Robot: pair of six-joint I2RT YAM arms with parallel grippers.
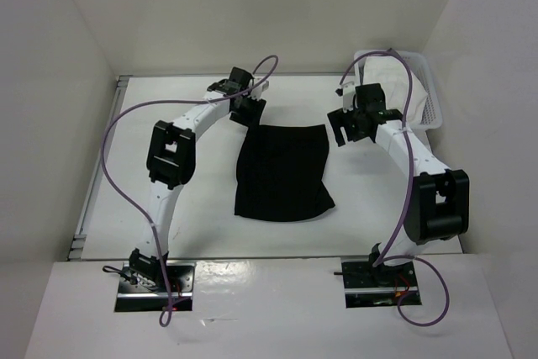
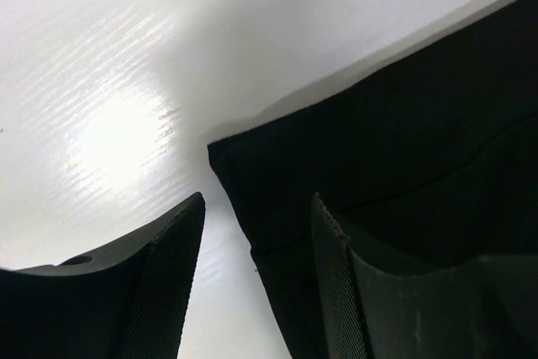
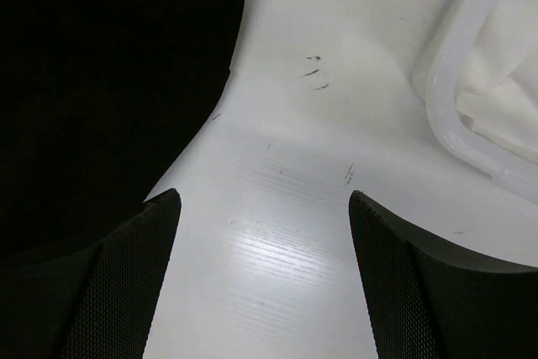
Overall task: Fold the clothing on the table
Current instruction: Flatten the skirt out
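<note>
Clothing (image 1: 282, 172) lies mid-surface (image 1: 202, 208). I see the left end effector (image 2: 257, 208) partly open, straddling the clothing's far-left corner edge with nothing pinched. Right end effector (image 3: 265, 199) is wide open and empty over bare surface, just beside the far-right corner, near basket (image 3: 441, 94).

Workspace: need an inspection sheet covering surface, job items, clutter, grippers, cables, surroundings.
Surface: white table, a few small dark scuffs.
Job's things: black clothing lying flat mid-table.
Clutter: mesh basket at the far right corner, white cloth inside.
Grippers: left gripper open, fingers straddling the clothing's far left corner; right gripper open over bare table beside the clothing, holding nothing.
Cables: purple cables looping off both arms, clear of the clothing.
Surroundings: plain white walls; nothing else seen.
</note>
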